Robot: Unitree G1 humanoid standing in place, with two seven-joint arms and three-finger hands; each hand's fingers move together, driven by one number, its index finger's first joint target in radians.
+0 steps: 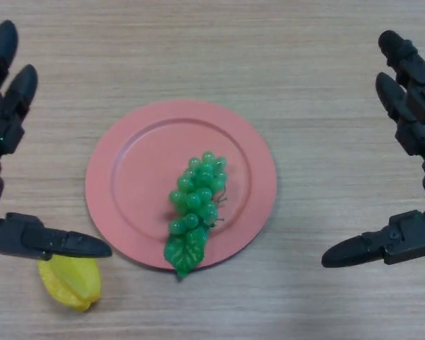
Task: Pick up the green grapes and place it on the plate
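A bunch of green grapes [197,200] with a green leaf lies on the right half of a round pink plate [138,170] in the middle of the wooden table. The leaf end reaches over the plate's near rim. My left hand [7,127] is at the left edge, open, with straight fingers and its thumb stretched toward the plate. My right hand [411,106] is at the right edge, open and empty, its thumb pointing toward the plate. Neither hand touches the grapes or the plate.
A yellow starfruit [71,282] lies on the table at the near left, just under my left thumb and beside the plate's near-left rim.
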